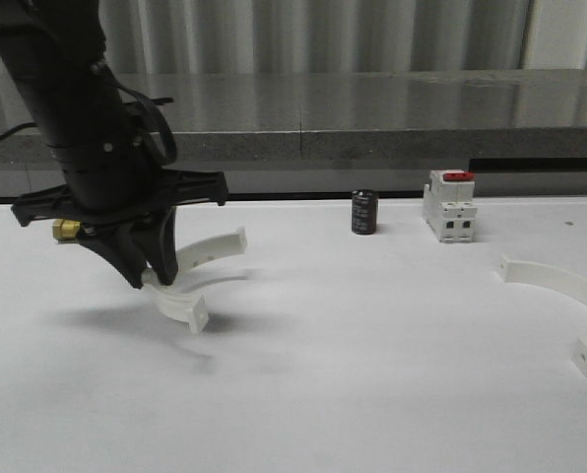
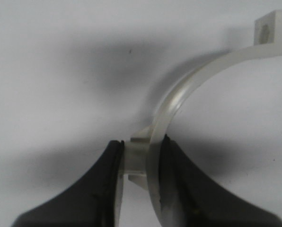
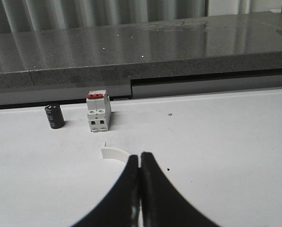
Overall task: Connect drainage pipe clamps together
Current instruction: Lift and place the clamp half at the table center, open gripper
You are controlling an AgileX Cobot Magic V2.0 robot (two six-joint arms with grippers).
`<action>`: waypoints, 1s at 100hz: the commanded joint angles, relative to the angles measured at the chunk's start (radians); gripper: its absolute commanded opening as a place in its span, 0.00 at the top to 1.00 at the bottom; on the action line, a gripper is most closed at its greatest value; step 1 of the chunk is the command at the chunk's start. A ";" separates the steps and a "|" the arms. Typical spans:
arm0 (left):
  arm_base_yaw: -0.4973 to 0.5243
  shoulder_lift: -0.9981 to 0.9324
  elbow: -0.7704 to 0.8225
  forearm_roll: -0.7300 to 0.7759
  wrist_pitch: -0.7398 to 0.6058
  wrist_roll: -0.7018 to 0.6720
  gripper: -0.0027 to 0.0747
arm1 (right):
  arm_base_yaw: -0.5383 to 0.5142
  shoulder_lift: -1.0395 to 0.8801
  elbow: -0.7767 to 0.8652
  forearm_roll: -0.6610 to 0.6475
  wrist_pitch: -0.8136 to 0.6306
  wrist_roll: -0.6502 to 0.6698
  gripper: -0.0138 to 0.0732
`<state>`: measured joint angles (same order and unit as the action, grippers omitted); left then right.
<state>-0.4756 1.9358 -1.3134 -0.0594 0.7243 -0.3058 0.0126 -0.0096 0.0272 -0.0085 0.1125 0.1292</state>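
My left gripper point(image 1: 148, 276) is shut on one white half-ring drainage pipe clamp point(image 1: 197, 258) at the left of the table, holding it just above the surface. In the left wrist view the clamp point(image 2: 188, 90) curves away from the black fingers point(image 2: 179, 161), which pinch its middle and side lug; my left gripper point(image 2: 141, 151) grips there. The second drainage pipe clamp point(image 1: 569, 291) lies flat at the far right of the table. In the right wrist view my right gripper point(image 3: 140, 158) is shut with nothing in it, just short of that clamp's end point(image 3: 115, 152).
A small black cylinder point(image 1: 364, 212) and a white boxy switch with a red top point(image 1: 449, 205) stand at the back of the white table point(image 1: 372, 374). A grey ledge point(image 1: 372, 108) runs behind them. In the right wrist view the switch point(image 3: 98, 111) and cylinder point(image 3: 54, 116) lie ahead.
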 commanded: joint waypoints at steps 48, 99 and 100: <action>-0.031 0.017 -0.061 0.022 -0.004 -0.069 0.99 | -0.004 -0.020 -0.017 -0.007 -0.079 -0.008 0.92; -0.031 0.042 -0.061 0.022 0.027 -0.080 0.74 | -0.004 -0.020 -0.017 -0.007 -0.079 -0.008 0.92; -0.031 0.042 -0.061 0.022 0.027 -0.080 0.70 | -0.004 -0.020 -0.017 -0.007 -0.079 -0.008 0.92</action>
<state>-0.4977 2.0145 -1.3547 -0.0354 0.7326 -0.3810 0.0126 -0.0096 0.0272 -0.0085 0.1125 0.1292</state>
